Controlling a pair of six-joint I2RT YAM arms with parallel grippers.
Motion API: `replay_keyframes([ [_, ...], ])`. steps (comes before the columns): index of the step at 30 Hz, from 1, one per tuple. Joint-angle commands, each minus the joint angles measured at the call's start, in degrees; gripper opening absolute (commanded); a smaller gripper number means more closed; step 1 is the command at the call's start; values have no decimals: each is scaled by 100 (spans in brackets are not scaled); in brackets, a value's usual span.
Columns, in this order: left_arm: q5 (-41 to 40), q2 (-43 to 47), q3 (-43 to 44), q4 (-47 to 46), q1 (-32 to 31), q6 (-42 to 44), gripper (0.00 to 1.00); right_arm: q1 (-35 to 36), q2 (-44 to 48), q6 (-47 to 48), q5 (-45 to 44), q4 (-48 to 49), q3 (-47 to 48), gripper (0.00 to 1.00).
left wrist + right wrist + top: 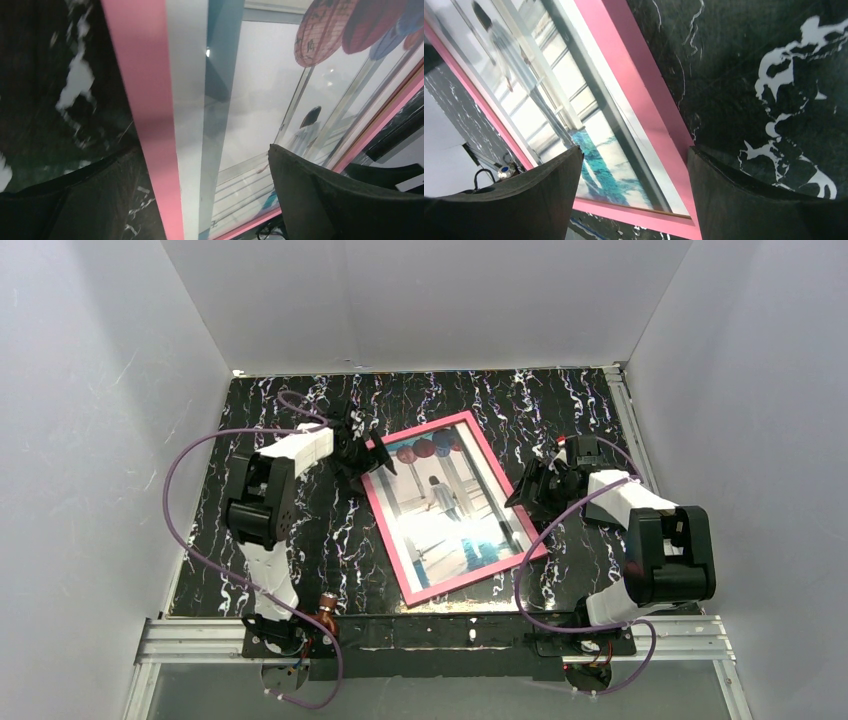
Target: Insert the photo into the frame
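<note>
Items counted: one desk (330, 535), one frame (390, 540), one photo (450, 510). Pincers counted: two, being one left pincer (362, 455) and one right pincer (530, 490)

The frame (387, 538) is pink, and the photo (450, 505) shows pale whites, a teal floor patch and red and blue paper lanterns (425, 448). The worktop (330, 540) is black with white marble veining.

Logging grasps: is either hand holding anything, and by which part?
Nothing is held: the left hand and right hand are open, each straddling a side edge of the frame.
</note>
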State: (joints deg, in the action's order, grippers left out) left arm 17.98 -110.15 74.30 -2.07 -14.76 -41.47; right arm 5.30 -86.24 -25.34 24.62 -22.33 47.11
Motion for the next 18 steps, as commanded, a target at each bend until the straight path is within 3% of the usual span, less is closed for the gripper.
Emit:
replay_keyframes([
  [1,598,-689,654,176,-337,151,97,137,195,-421,899,121,-217,82],
  [13,352,-1482,1896,839,-562,445,98,548,195,-725,916,342,-334,82],
  [18,119,-1265,1625,891,-563,646,98,630,274,-699,542,240,-263,82],
])
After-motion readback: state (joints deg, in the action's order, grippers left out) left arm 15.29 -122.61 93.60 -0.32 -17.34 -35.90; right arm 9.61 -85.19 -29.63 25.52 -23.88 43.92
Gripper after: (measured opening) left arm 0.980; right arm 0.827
